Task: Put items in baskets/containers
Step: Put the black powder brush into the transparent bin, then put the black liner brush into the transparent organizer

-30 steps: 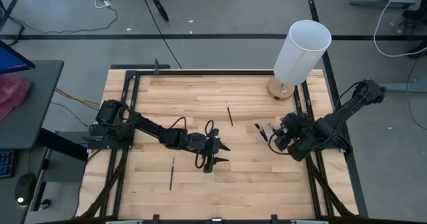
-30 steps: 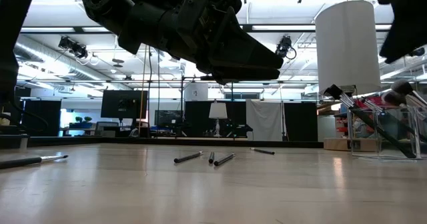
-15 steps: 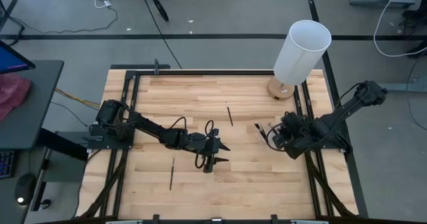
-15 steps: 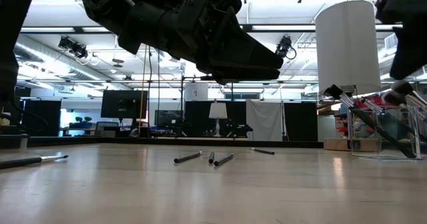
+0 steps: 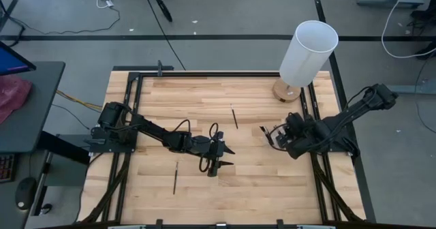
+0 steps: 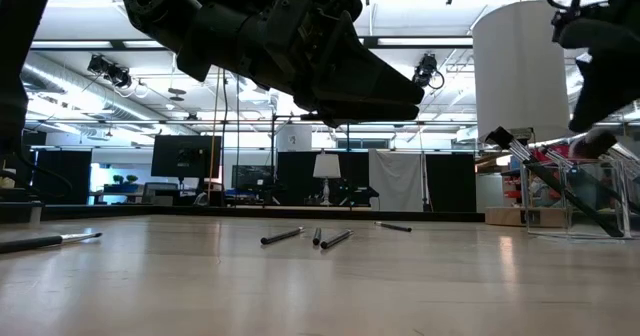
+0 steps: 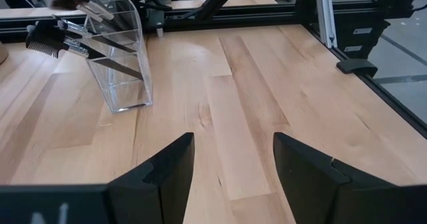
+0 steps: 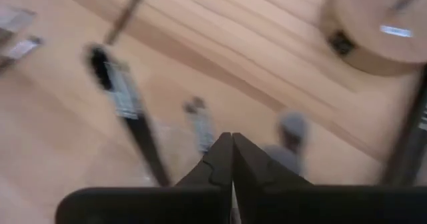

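1. My left gripper [image 5: 219,155] hangs over the middle of the table [image 5: 157,106], its fingers [image 7: 167,177] spread apart with nothing between them.
2. Loose brushes lie on the wood around it: one brush [image 5: 175,178] near the left front, a small cluster [image 6: 310,237] under my left arm, and another brush [image 5: 234,117] farther back towards the centre.
3. I judge these brushes light, stiff and thin, lying flat on smooth wood, so they could roll or skid away from a pinch. I would take one across the middle of its handle, fingers square to its length, and stay off the bristle tip, which could bend or splay.
4. The clear holder [image 7: 123,57] stands on the right side of the table, upright and almost see-through. Several brushes [image 7: 73,41] already lean in it at a slant, heads sticking out over the rim. It looks light enough to tip or slide if I knock it.
5. My right gripper [image 8: 231,159] is just above and beside that holder, and my fingers are pressed fully together, gripping nothing that I can see.
6. The tall white cylinder [image 5: 308,52] on its wooden base stands at the far right, apart from the holder.
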